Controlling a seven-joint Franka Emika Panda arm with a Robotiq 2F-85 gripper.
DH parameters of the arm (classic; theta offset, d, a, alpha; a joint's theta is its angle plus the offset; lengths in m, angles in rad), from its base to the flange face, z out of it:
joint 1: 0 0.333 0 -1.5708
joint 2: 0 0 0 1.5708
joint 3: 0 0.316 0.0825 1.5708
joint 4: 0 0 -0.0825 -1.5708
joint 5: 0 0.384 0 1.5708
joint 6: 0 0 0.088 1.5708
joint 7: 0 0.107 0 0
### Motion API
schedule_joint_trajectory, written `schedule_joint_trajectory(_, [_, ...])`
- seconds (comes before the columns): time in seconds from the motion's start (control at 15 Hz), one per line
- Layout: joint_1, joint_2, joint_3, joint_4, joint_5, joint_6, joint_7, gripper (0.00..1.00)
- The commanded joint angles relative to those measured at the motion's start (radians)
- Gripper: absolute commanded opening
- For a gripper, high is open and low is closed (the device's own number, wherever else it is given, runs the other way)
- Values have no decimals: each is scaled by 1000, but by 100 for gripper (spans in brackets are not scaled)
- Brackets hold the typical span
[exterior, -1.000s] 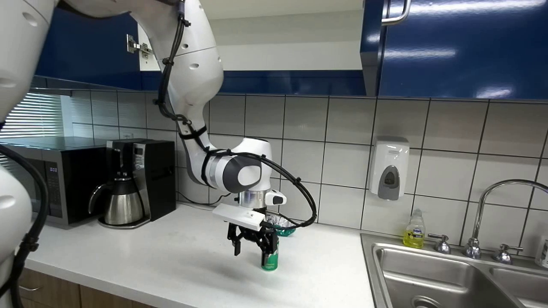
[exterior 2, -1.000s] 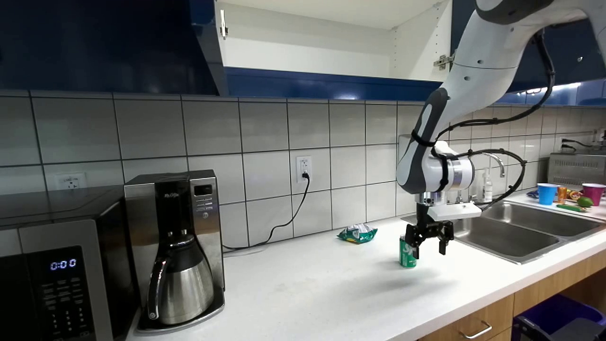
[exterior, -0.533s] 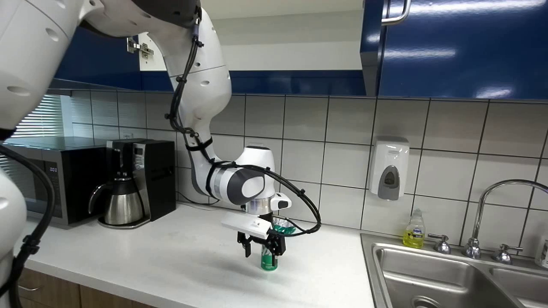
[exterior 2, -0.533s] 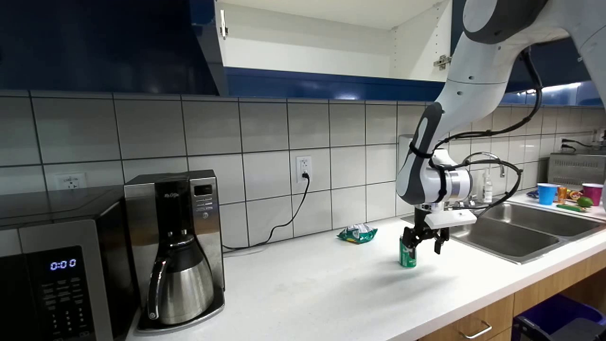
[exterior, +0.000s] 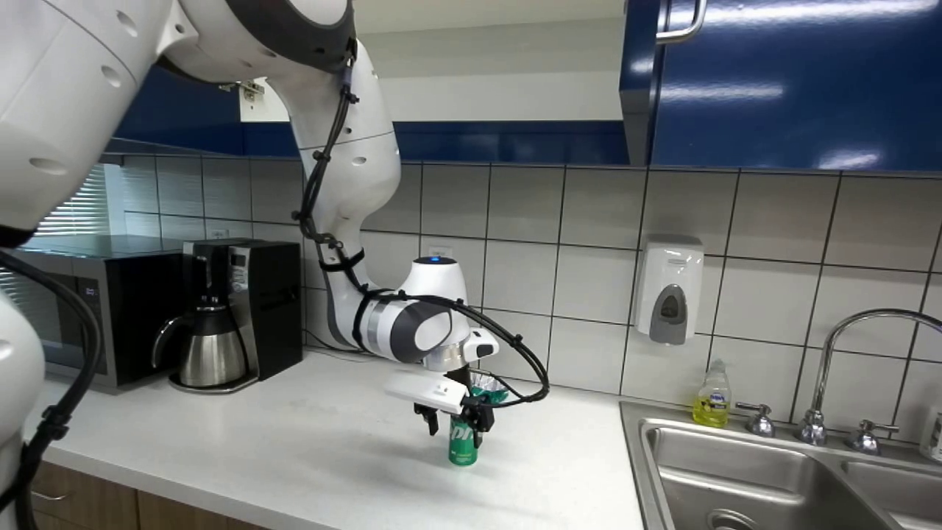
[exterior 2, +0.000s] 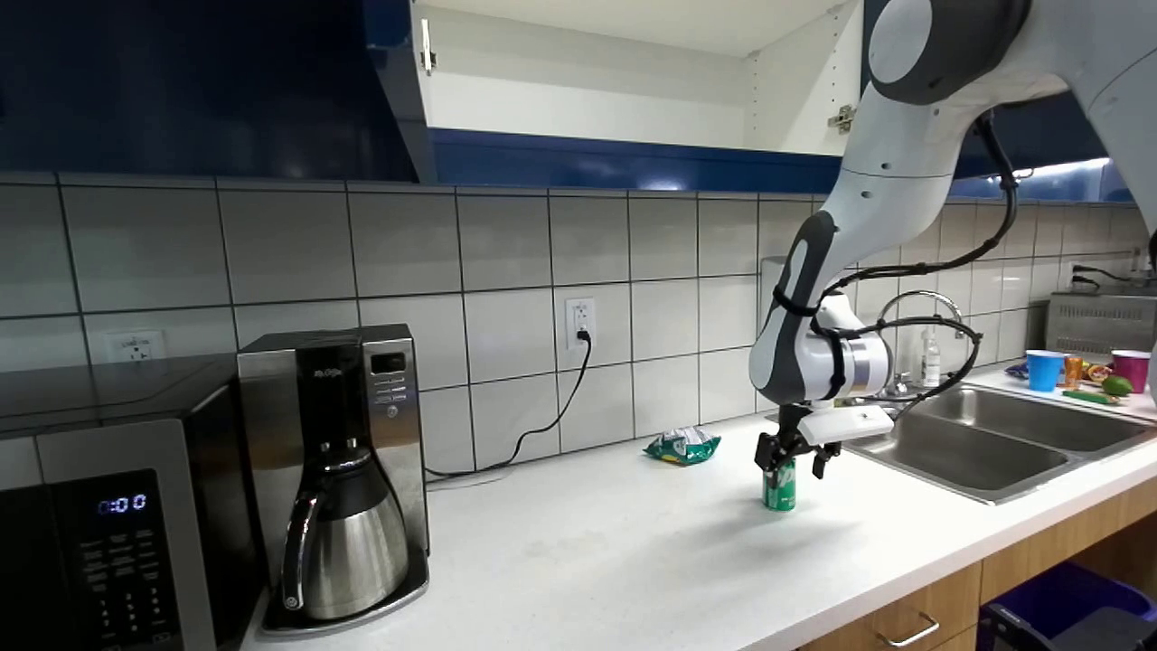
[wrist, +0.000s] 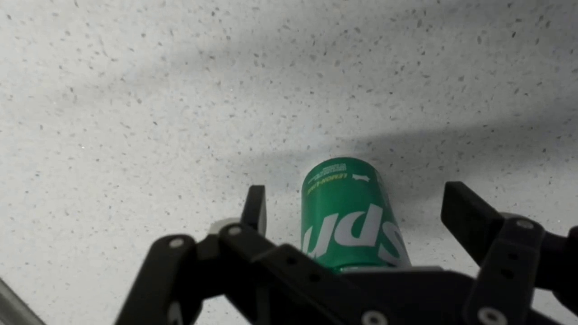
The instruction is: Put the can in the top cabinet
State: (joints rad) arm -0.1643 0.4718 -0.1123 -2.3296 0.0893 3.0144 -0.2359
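Note:
The green can (exterior: pixel 463 450) stands upright on the white counter; it also shows in an exterior view (exterior 2: pixel 781 494) and in the wrist view (wrist: pixel 350 212). My gripper (exterior: pixel 455 434) is at the can's upper part, tilted, and shows in an exterior view too (exterior 2: pixel 795 476). In the wrist view the gripper (wrist: pixel 355 194) is open, with a finger on each side of the can and gaps on both sides. The can's top is hidden behind the gripper there. The top cabinet (exterior: pixel 508 141) is open above the counter, also seen in an exterior view (exterior 2: pixel 633 161).
A green chip bag (exterior 2: pixel 682 447) lies behind the can near the tiled wall. A coffee maker (exterior 2: pixel 348 542) and a microwave (exterior 2: pixel 117 524) stand at one end of the counter. A sink (exterior: pixel 736 464) and a soap dispenser (exterior: pixel 670 291) are on the other side.
My gripper has moved over toward the can and the back wall, and the hand has tilted. The can has not moved, and the gripper has stayed open.

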Motion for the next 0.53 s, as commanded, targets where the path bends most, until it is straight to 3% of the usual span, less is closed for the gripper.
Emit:
schedule_joint_trajectory(0.0, [-10,31,7,27,-46,44,47,100])
schedule_joint_trajectory(0.47, [-8,66,4,53,-67,86,72,100])
